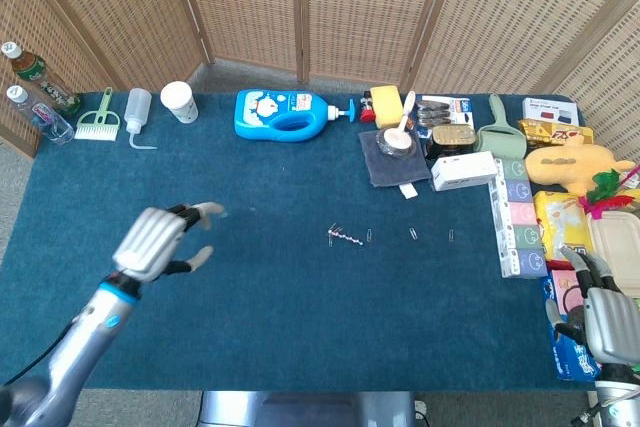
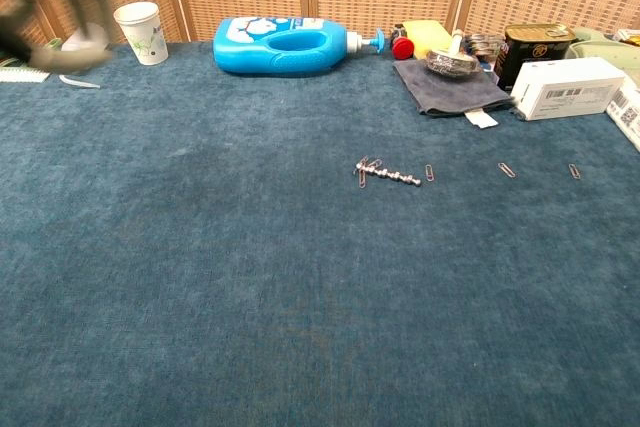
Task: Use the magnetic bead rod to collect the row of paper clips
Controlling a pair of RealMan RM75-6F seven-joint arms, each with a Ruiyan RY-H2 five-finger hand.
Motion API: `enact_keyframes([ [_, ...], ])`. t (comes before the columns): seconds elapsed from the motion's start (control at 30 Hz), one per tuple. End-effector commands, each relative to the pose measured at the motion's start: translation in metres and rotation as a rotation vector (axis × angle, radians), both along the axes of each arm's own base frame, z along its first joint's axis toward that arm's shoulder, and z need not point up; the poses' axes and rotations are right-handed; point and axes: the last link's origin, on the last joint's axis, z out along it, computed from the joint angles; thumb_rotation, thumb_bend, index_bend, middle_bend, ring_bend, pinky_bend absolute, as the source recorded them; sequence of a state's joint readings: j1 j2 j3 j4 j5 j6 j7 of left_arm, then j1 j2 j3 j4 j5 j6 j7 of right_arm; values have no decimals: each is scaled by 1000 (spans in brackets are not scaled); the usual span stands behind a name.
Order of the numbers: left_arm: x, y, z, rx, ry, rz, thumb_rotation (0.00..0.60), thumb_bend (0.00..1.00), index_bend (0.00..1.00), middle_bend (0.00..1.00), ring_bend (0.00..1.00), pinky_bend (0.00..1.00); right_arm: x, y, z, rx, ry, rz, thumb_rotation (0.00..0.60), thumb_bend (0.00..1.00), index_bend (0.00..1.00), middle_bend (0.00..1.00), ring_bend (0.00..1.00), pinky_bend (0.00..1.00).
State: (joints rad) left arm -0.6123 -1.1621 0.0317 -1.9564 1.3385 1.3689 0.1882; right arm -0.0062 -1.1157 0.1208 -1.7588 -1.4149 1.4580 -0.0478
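The bead rod (image 1: pixel 347 237) lies flat on the blue table (image 1: pixel 260 327) near the middle of the head view, a short chain of beads whose long axis runs left to right across the frame, tilted slightly down toward the right. In the chest view it sits just right of center, and a small bunch of paper clips (image 2: pixel 367 168) clings to its left end. One clip (image 2: pixel 430 173) lies just beside its right end, apparently apart from it. Two loose clips (image 2: pixel 507 170) lie farther right along the same line, the last one (image 2: pixel 574 171) near the right edge of the chest view.

The left hand (image 1: pixel 160 243) hovers at the lower left of the head view, well apart from the rod and holding nothing; its fingers are spread and only lightly curled. In the chest view it is just a blur in the upper left corner. The rod lies to the right of this hand, roughly level with it in the frame.

The right hand (image 1: pixel 600 317) shows at the lower right edge of the head view, beside the snack boxes (image 1: pixel 565 227); nothing appears to be in it, but the frame crops it and I cannot tell how far open it is. The rod lies up and to its left.

Neither hand is close to the rod. Judged by frame position, the left hand looks a little nearer the rod, while the remaining clips lie toward the right hand's side. A grasp would best come across the rod's short width.
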Motion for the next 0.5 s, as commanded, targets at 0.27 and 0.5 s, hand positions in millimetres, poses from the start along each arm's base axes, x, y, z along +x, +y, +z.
enact_keyframes([
  [0.27,-75,-83,49,150,-17,157,578,302,311,449,435,768,18,-14,-7,41,25,70,600,394,79,164,91,372],
  [0.5,-99,-112,66,188,-10,227,579,302,412,449,451,768,46,-31,-19,60,33,166,600,393,54,147,86,370],
])
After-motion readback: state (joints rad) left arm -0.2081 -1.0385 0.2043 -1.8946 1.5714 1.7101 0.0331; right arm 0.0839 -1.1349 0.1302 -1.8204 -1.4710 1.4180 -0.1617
